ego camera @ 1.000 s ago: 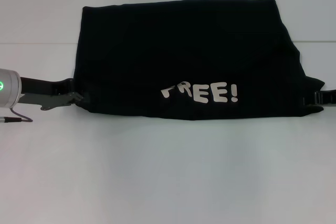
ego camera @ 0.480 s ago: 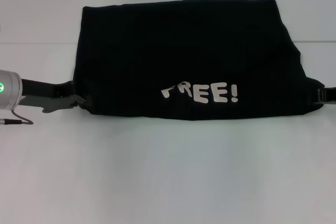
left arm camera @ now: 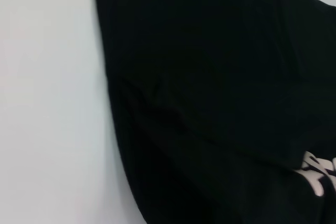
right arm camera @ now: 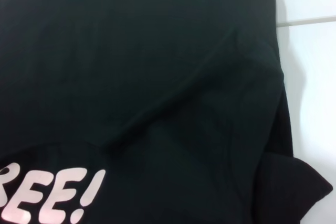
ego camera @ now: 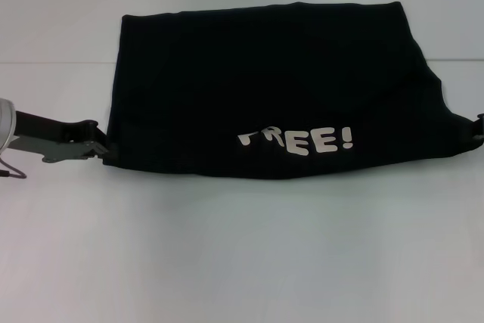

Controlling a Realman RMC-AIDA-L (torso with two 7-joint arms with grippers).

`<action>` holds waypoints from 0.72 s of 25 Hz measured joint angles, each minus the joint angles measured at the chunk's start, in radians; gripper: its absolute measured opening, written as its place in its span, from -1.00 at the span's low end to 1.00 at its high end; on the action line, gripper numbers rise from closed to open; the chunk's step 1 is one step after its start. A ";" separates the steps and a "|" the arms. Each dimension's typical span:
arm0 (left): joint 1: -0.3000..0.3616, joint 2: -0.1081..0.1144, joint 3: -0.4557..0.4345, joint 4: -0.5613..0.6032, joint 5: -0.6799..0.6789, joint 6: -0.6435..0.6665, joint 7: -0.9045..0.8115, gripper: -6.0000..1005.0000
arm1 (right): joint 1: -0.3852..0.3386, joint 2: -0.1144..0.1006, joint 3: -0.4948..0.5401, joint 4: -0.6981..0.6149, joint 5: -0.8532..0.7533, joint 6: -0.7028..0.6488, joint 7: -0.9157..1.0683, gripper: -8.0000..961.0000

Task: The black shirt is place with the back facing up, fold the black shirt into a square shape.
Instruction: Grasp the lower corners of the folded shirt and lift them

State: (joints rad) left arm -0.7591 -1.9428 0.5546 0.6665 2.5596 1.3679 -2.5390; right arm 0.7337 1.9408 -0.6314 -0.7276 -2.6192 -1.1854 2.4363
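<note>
Black shirt [ego camera: 272,88] lies folded into a wide band across the far half of the white worktop [ego camera: 242,247], white "FREE!" lettering [ego camera: 296,140] up, along its near edge. Near edge sags unevenly; the far edge is straight. Broad bare worktop on the near side, a narrower strip beyond the far edge.

Left pincer [ego camera: 97,144] sits low at the shirt's near-left corner, tips touching the fabric edge; clenched on cloth. Right pincer [ego camera: 479,128] barely shows at the right frame border beside the shirt's near-right corner; state cannot tell. Both wrist views are filled mostly by dark creased fabric.
</note>
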 joint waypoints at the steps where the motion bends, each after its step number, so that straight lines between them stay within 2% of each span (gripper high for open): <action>1: 0.001 0.000 0.000 0.000 0.004 -0.005 -0.001 -0.84 | 0.000 0.000 0.000 0.000 -0.001 0.000 0.001 -0.88; 18: -0.001 0.001 0.002 0.001 0.041 -0.009 -0.014 -0.83 | -0.002 -0.015 0.010 -0.001 0.000 -0.026 0.005 -0.87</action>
State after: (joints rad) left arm -0.7597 -1.9419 0.5564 0.6673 2.6004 1.3585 -2.5527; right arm 0.7315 1.9255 -0.6210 -0.7287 -2.6190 -1.2110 2.4417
